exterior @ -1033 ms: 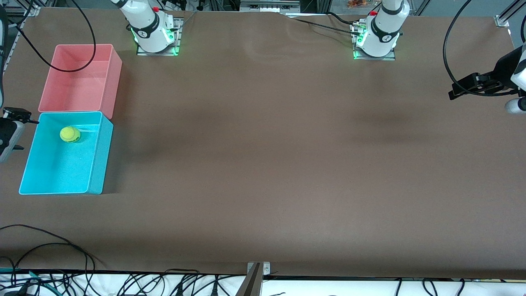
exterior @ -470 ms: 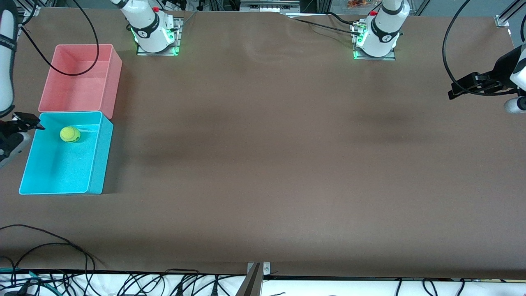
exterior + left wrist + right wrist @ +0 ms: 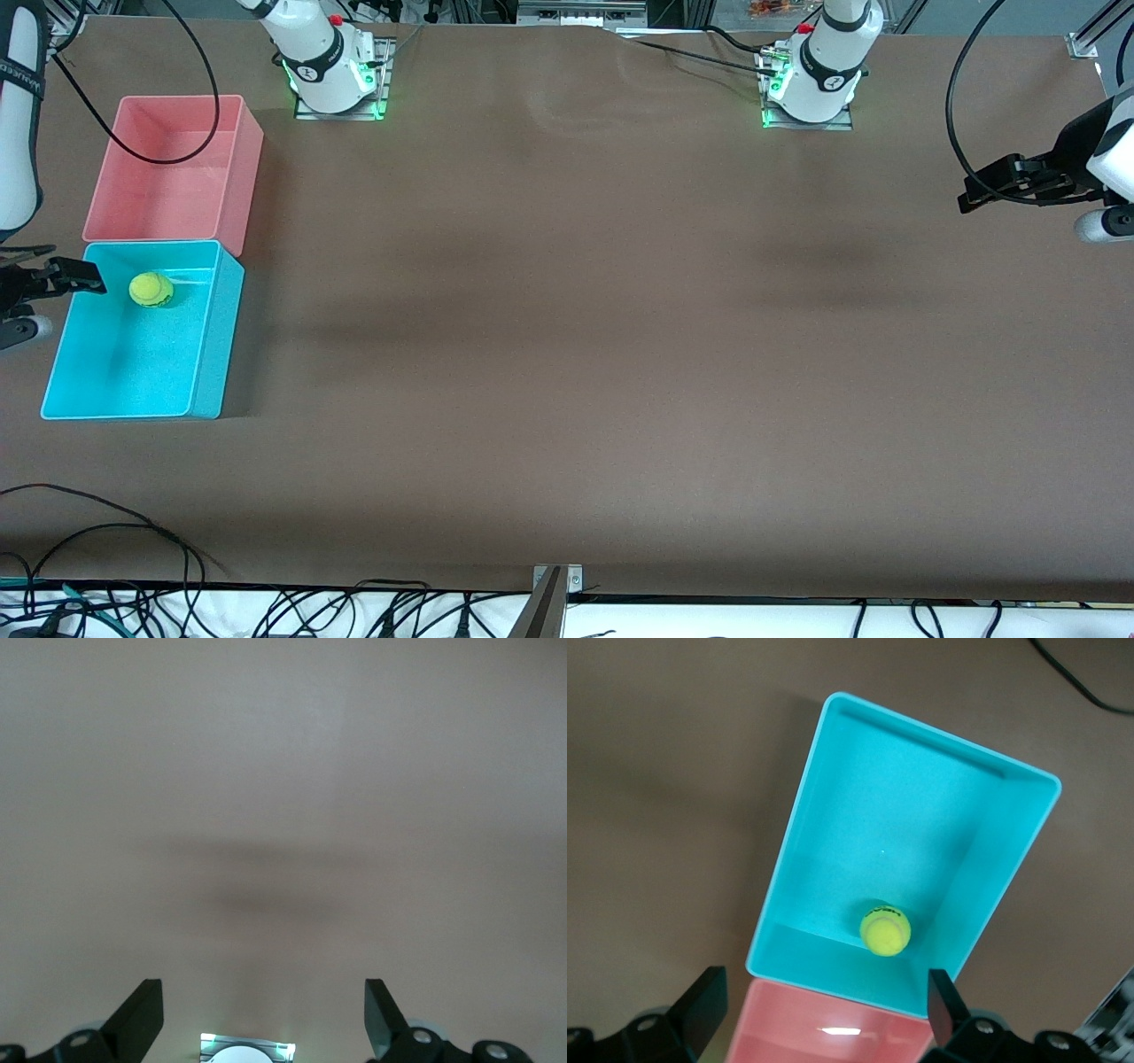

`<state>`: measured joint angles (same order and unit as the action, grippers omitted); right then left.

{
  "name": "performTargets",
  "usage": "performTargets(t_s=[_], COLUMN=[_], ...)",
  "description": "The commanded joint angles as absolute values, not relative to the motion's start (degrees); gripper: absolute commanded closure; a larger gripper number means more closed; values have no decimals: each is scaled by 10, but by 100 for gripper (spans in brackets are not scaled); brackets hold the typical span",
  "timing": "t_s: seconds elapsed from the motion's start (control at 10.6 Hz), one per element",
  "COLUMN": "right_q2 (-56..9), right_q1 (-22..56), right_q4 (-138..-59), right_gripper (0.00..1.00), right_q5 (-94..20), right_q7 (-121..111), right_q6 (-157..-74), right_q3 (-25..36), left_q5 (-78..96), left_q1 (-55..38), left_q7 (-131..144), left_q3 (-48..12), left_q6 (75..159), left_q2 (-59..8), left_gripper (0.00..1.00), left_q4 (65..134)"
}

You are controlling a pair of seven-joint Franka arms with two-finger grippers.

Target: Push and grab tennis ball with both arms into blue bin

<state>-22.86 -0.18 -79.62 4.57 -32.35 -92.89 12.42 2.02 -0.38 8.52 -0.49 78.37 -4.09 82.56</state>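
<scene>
One small fuzzy yellow-green tennis ball [image 3: 151, 290] is seen on the floor of the rectangular cyan-blue plastic bin [image 3: 206, 341], near its wall beside the pink plastic bin [image 3: 239, 168]. Being round, no long axis is shown. The task is judged done; only retreat is called for. The right pincer [image 3: 824, 992], released, hangs over the bin; the left pincer [image 3: 263, 1010], released, is held over bare brown table [image 3: 620, 354].

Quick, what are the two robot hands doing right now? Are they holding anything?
Left gripper: open, holding nothing, over bare table.
Right gripper: open, holding nothing, above the blue bin, where the tennis ball lies.
</scene>
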Motion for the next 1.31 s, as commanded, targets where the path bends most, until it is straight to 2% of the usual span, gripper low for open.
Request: performTargets(t_s=[0.0,0.09,0.47,0.56,0.85,1.22], right_q2=[-203,-197,-149,-134,-80,-30], right_q1=[3,-4,-60,-76,-74,-70], right_q4=[-795,-801,-830,-848,-911,-958], right_gripper=[0,0,0,0,0,0], right_q5=[66,63,29,-27,-43,-12], right_q7=[-90,-78,-76,-53,104,162], right_q6=[-924,-945,-948,-959,-991,-995], right_q3=[82,83,83,84,79,8], left_q5=[22,23,26,26,29,30], left_q1=[-3,-3,-4,-4,-4,-5], left_q7=[90,88,91,91,84,84], left_q3=[-12,-10,-27,-31,-26,-27], left_q6=[772,772,772,772,774,776], left_q2=[-44,-43,-43,-43,-44,-44], left_gripper=[0,0,0,0,0,0], left_q4=[811,810,809,809,809,809])
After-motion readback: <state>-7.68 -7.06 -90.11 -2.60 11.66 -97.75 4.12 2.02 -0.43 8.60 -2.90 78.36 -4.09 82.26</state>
